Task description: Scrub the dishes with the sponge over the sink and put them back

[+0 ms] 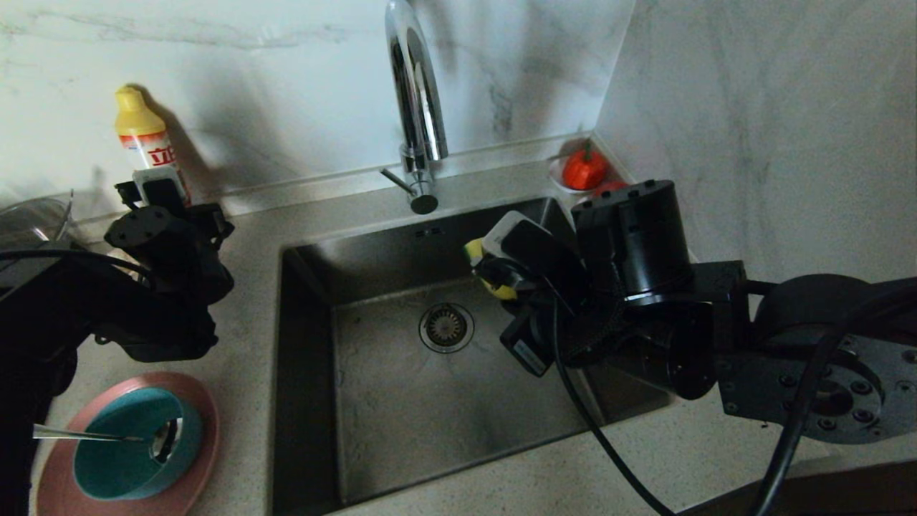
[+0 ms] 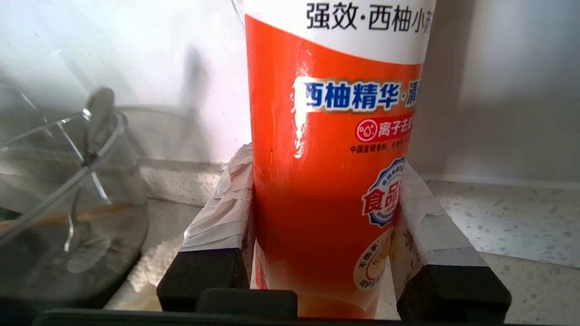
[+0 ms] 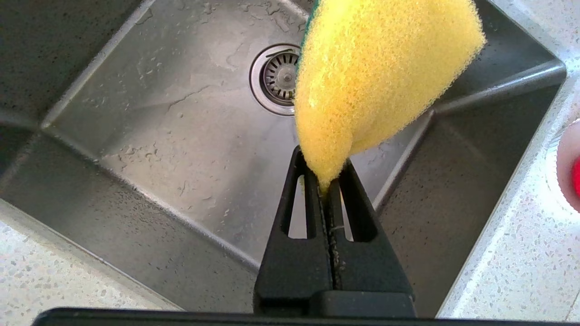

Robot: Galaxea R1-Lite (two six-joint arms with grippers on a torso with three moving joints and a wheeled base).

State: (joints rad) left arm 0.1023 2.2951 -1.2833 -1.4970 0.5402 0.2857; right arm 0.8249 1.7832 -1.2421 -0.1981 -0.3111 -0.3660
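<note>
My right gripper (image 3: 326, 176) is shut on a corner of the yellow sponge (image 3: 380, 68), holding it above the steel sink (image 3: 181, 136). From the head camera the sponge (image 1: 474, 251) shows just past the right gripper (image 1: 494, 276), over the basin's back right. A teal bowl (image 1: 122, 466) sits on the pink plate (image 1: 204, 408) at the front left of the counter, and the silver spoon (image 1: 79, 433) rests in the bowl. My left gripper (image 1: 161, 190) is at the back left, its taped pads (image 2: 226, 203) pressed on both sides of an orange detergent bottle (image 2: 335, 113).
The chrome tap (image 1: 415, 93) rises behind the sink, whose drain strainer (image 1: 445, 327) sits mid-basin. The detergent bottle (image 1: 147, 140) is by the back wall. A clear glass pot (image 2: 59, 203) is close beside it. A white saucer with red fruit (image 1: 584, 170) occupies the back right corner.
</note>
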